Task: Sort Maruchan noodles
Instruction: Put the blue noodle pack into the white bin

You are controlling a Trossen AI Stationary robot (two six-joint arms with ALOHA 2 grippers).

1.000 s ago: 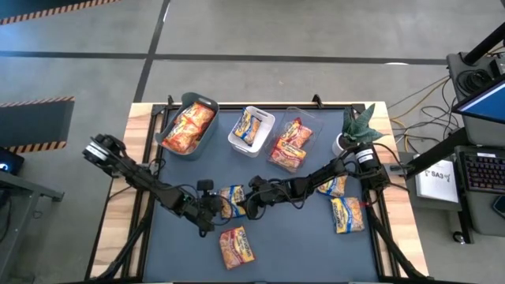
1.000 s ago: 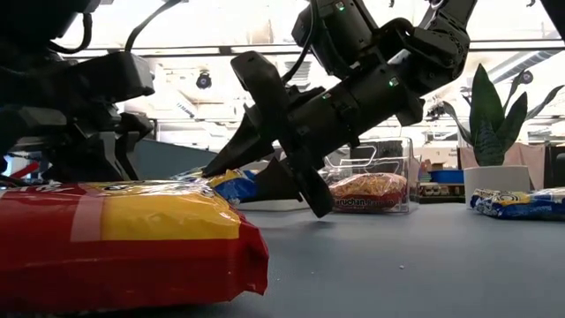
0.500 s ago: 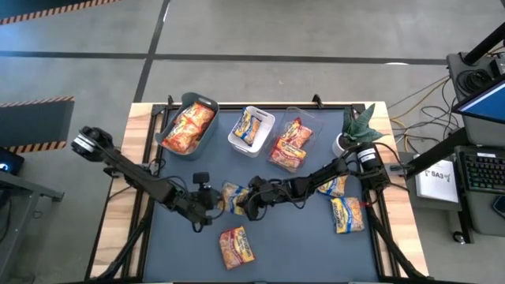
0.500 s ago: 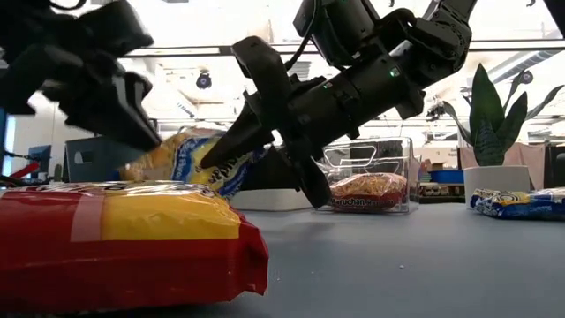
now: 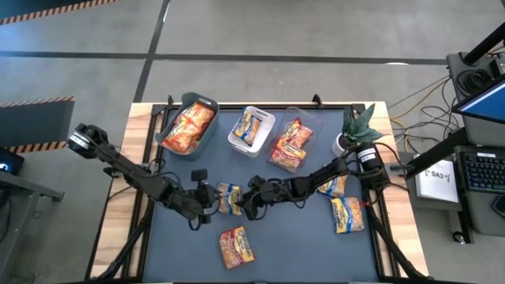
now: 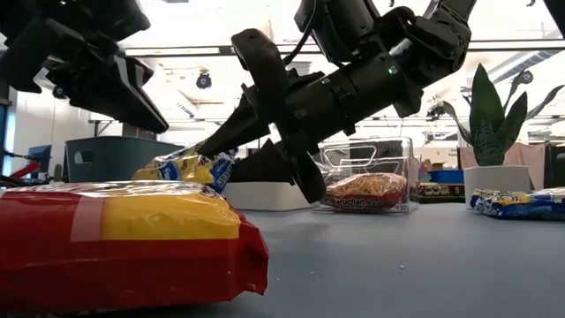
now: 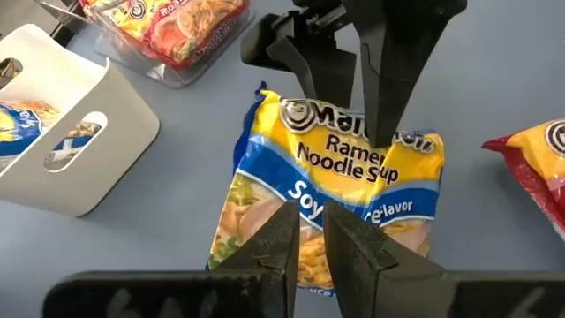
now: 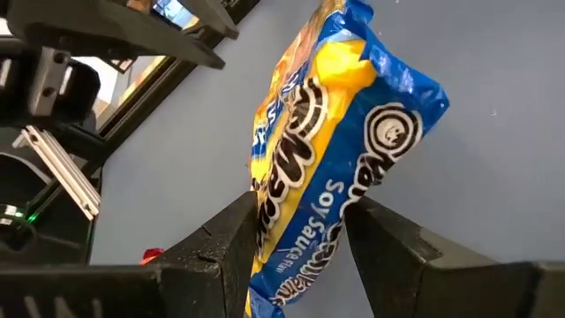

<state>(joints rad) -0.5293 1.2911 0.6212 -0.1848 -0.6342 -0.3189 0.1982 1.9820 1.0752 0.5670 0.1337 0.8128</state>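
- My right claw (image 5: 243, 203) grips the blue-and-yellow noodle packet (image 5: 229, 199), lifted at mid-table.
- My left claw (image 5: 207, 207) is nearly shut, empty, just beside the packet.
- Orange packet (image 5: 237, 247) lies nearer the table's front.

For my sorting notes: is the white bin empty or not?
Not empty. The white bin holds at least one blue-and-yellow packet, seen from above.

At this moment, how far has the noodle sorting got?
Done: packets already lie in the grey-green bin, white bin and clear bin. In hand: the right gripper clamps a blue-and-yellow packet mid-table, with the left gripper shut beside it. Left: an orange-red packet near the front and two blue-and-yellow packets on the right.
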